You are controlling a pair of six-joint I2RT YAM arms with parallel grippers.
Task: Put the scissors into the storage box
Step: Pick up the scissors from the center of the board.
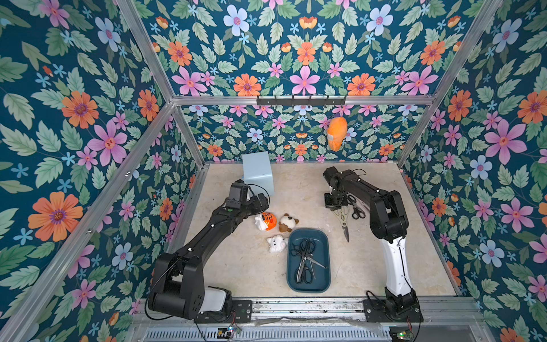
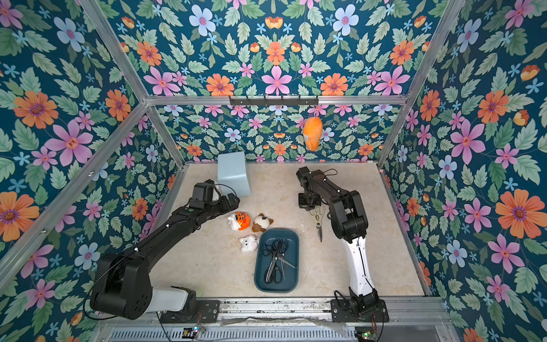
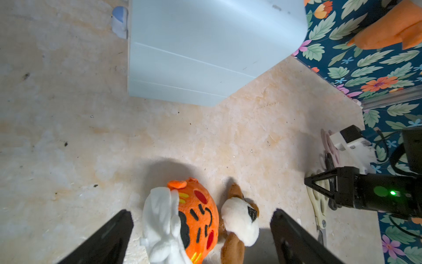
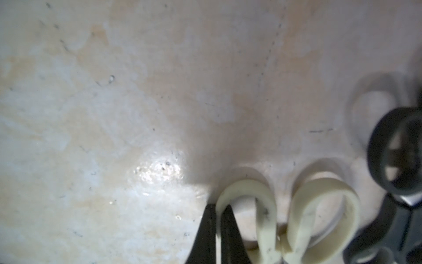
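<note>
The beige scissors (image 1: 343, 220) lie on the table, blades pointing toward the front edge. My right gripper (image 4: 218, 208) is shut on one beige handle loop (image 4: 267, 205), pinching its rim. Black scissors (image 1: 356, 208) lie just right of them, partly under the right arm. The dark teal storage box (image 1: 325, 284) sits front centre and holds several black-handled scissors (image 1: 306, 257). In the left wrist view a pale pink pair (image 3: 328, 144) shows beyond the right gripper. My left gripper (image 3: 201, 212) hangs open above two plush toys, holding nothing.
A pale blue cube box (image 1: 257, 173) stands at the back left. An orange tiger plush (image 1: 266, 221), a brown-and-white dog plush (image 1: 287, 222) and a white plush (image 1: 276, 243) lie left of the storage box. An orange plush (image 1: 336, 133) hangs from the back rail.
</note>
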